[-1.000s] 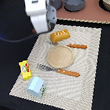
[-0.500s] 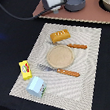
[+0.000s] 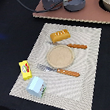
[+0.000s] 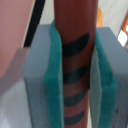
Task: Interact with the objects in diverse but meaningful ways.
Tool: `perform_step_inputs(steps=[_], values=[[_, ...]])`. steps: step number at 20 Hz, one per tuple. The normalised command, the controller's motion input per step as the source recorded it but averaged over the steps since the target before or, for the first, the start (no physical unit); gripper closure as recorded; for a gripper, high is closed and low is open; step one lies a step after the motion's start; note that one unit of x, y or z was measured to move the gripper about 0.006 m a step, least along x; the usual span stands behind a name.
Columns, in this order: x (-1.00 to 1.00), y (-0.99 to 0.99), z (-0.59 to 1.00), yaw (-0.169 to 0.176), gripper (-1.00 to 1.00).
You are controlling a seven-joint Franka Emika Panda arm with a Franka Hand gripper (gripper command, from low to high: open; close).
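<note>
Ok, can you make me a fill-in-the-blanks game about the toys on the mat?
1. The bread loaf is colored ____.
2. The round plate lies between the knife and the ____.
3. The blue carton and yellow packet both sit on the striped ____.

Answers: orange; fork; mat

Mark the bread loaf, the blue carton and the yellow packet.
bread loaf (image 3: 60,36), exterior view, middle of ridged top
blue carton (image 3: 36,86), exterior view, front face
yellow packet (image 3: 25,69), exterior view, centre
</note>
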Motion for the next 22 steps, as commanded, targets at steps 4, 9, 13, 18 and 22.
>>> perform_step_inputs(steps=[4, 9, 13, 18, 22], values=[[0.74, 0.69, 0.43, 0.000, 1.00], [0.55, 0.81, 0.37, 0.015, 1.00], [0.40, 0.89, 0.34, 0.031, 1.00], [0.35, 0.92, 0.26, 0.030, 1.00], [0.47, 0.82, 0.22, 0.019, 1.00]])
